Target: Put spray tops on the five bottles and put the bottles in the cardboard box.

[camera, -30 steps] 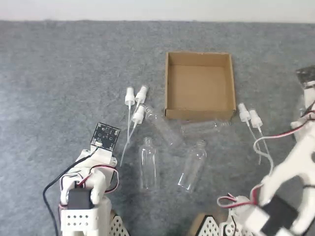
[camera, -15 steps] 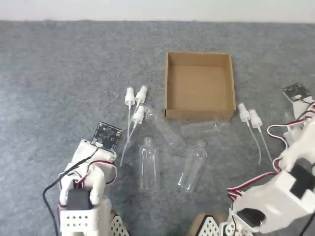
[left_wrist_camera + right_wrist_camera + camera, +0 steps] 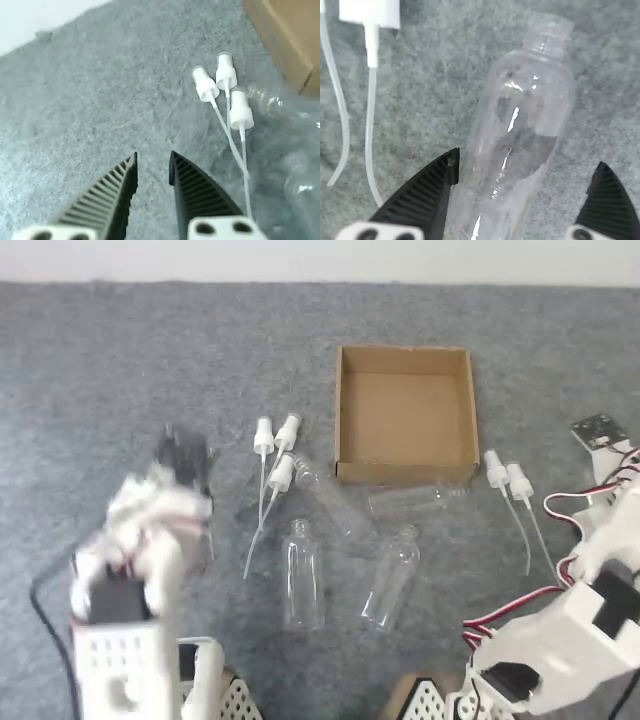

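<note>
Since the right gripper (image 3: 527, 161) hangs spread wide astride a capless bottle (image 3: 530, 110) lying on the carpet (image 3: 435, 75) (two spray tops (image 3: 370, 15) just beside), we judge that closing off-centre could roll it away. The left gripper (image 3: 152, 160), slightly parted and empty, sits near three spray tops (image 3: 220, 85).

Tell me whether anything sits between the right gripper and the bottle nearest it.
Nothing visible does. The right gripper is open, with a finger on each side of the clear bottle; the spray tops' tubes lie off to its side.
</note>
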